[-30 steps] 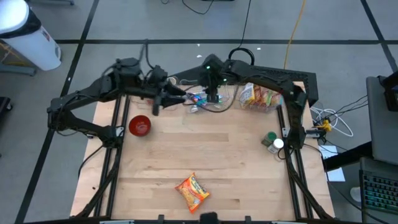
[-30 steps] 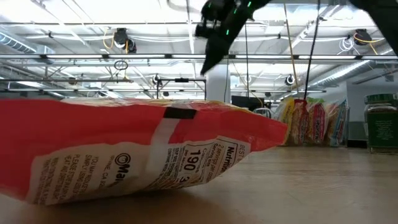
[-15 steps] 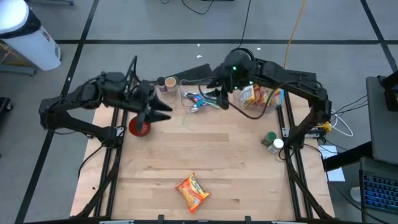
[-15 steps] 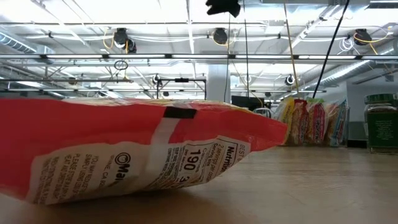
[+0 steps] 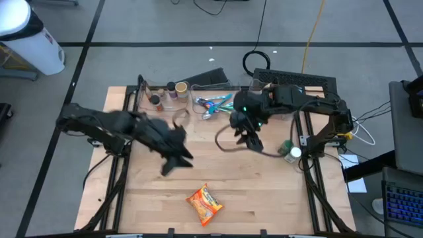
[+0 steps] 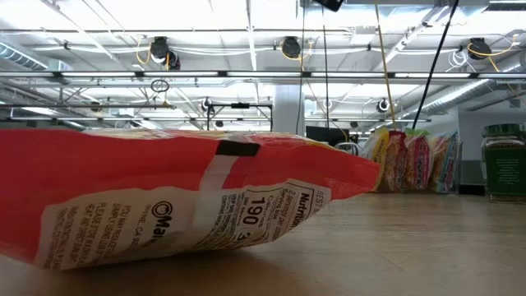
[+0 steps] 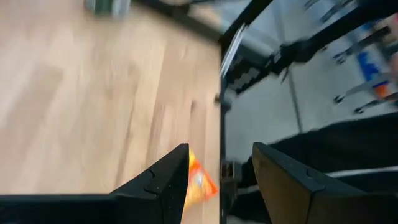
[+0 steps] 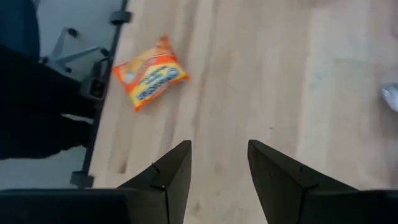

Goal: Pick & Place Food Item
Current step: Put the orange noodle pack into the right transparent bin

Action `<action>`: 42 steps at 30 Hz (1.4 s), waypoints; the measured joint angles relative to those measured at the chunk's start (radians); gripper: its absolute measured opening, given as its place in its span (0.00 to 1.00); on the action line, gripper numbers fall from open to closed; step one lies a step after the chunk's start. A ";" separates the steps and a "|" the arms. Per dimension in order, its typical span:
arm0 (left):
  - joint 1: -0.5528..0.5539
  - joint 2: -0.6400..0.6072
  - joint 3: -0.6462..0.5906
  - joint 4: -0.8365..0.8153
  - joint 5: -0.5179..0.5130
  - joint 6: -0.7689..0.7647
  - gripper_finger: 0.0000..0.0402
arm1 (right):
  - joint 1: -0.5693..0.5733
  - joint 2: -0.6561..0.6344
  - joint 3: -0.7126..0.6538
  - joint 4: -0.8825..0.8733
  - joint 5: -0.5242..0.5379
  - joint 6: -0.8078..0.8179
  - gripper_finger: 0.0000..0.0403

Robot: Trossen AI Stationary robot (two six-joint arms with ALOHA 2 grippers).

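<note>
**Both arms swinging out over the table toward the noodle packet**

We are seeing the orange noodle packet (image 5: pixel 203 203) lying flat on the wooden table (image 5: pixel 231 172) near its front edge, untouched, and it is sitting where it sat a second ago. In the low view the same packet (image 6: pixel 173 197) is filling the foreground.

What is changing is the arms. A second ago both grippers were crowding the back of the table by the clear tray (image 5: pixel 211 102) of small items. Now we are watching the left gripper (image 5: pixel 173 158) hanging over the middle-left of the table, above and to the left of the packet and apart from it. Its fingers are standing apart with nothing between them, and the packet (image 7: pixel 198 183) is peeking out between them in the left wrist view.

The right gripper (image 5: pixel 250 137) is now hovering over the middle-right of the table, in front of the tray. Its fingers are also standing apart and empty, with the packet (image 8: pixel 149 73) well ahead of them.

The green-lidded jar (image 5: pixel 288 147) is standing at the right edge.
</note>
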 joint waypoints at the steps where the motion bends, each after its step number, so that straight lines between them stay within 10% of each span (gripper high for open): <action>1: -0.021 0.027 -0.001 -0.006 -0.011 -0.028 0.45 | 0.021 -0.010 -0.014 0.010 0.000 0.000 0.38; 21: -0.267 0.373 -0.003 -0.087 -0.177 -0.522 0.45 | 0.453 -0.533 -1.114 1.327 0.270 0.649 0.38; 42: -0.162 0.384 -0.433 0.401 0.013 -0.685 0.45 | 0.542 -0.537 -1.236 1.461 0.375 0.708 0.38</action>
